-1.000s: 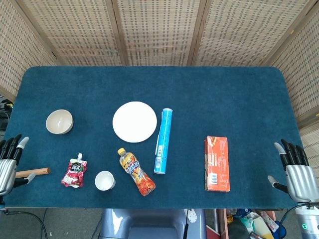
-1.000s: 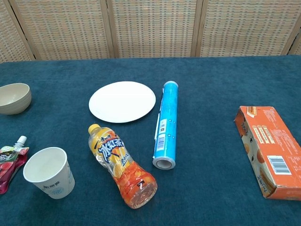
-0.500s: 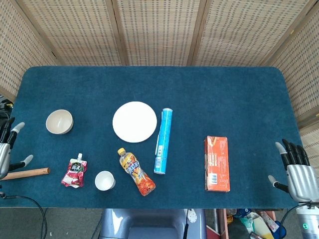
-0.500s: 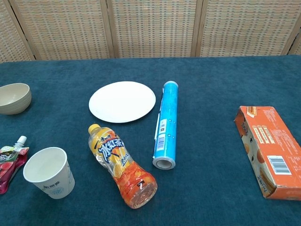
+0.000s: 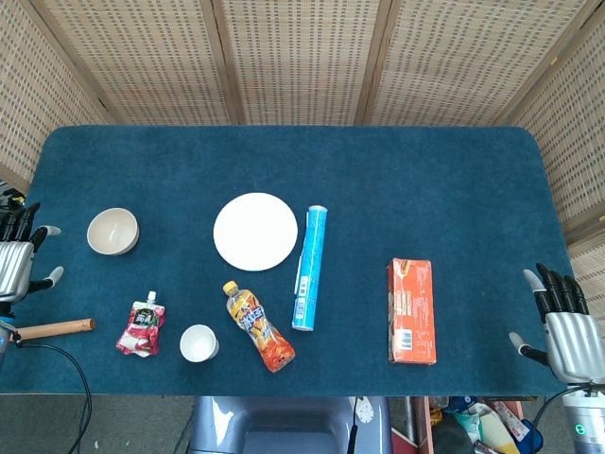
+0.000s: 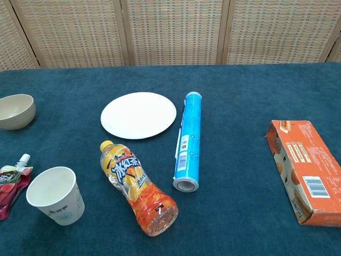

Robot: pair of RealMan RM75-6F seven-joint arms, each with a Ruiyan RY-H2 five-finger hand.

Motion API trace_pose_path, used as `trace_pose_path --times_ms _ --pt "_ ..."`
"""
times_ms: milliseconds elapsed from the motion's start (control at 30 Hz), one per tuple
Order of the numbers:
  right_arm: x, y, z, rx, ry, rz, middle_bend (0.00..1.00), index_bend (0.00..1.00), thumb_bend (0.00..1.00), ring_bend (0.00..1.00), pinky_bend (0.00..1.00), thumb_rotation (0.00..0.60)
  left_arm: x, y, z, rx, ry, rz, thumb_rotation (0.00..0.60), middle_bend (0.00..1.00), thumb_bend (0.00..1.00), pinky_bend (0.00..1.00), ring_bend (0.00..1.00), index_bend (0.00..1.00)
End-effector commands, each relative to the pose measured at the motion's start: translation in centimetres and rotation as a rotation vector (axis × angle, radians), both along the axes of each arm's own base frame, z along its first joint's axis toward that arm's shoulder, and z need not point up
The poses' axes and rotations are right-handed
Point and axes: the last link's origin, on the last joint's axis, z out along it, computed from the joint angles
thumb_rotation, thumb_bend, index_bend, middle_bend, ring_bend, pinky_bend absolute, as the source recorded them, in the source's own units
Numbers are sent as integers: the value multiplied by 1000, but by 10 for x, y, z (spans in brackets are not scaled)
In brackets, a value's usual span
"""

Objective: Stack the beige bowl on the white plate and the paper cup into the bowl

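The beige bowl [image 5: 113,231] [image 6: 16,111] stands upright at the table's left side. A white plate [image 5: 255,231] [image 6: 138,115] lies flat near the middle, with nothing on it. The paper cup [image 5: 198,342] [image 6: 55,195] stands upright near the front edge, left of centre. My left hand [image 5: 17,263] hovers at the table's left edge, just left of the bowl, fingers spread and holding nothing. Off the front right corner, my right hand [image 5: 562,322] is open too, far from all three. Neither hand appears in the chest view.
An orange drink bottle [image 5: 259,326] lies beside the cup. A blue tube [image 5: 309,268] lies right of the plate. An orange box [image 5: 410,310] lies further right. A red pouch [image 5: 141,324] sits left of the cup, and a wooden stick [image 5: 55,328] lies at the left edge.
My left hand has moved away from the front edge, past the wooden stick, up to beside the bowl. The right hand and all objects have stayed put.
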Motion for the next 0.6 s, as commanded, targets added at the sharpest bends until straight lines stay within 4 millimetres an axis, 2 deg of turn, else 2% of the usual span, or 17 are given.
trace_pose_path --times_ms 33,167,333,600 --pt "-1 0 0 0 -1 -2 0 0 169 0 0 600 -7 11 -10 -25 5 42 600 0 263 0 0 310" --pt "-1 0 1 -3 -7 -3 0 0 169 0 0 600 -14 19 -21 -60 11 72 600 0 285 0 0 321" --pt "-1 0 3 -7 -13 2 0 0 169 0 0 600 -13 26 -34 -90 5 81 600 0 363 0 0 327" --pt "-2 1 5 -15 -21 5 0 0 169 0 0 600 -12 31 -51 -130 18 90 600 0 374 0 0 359"
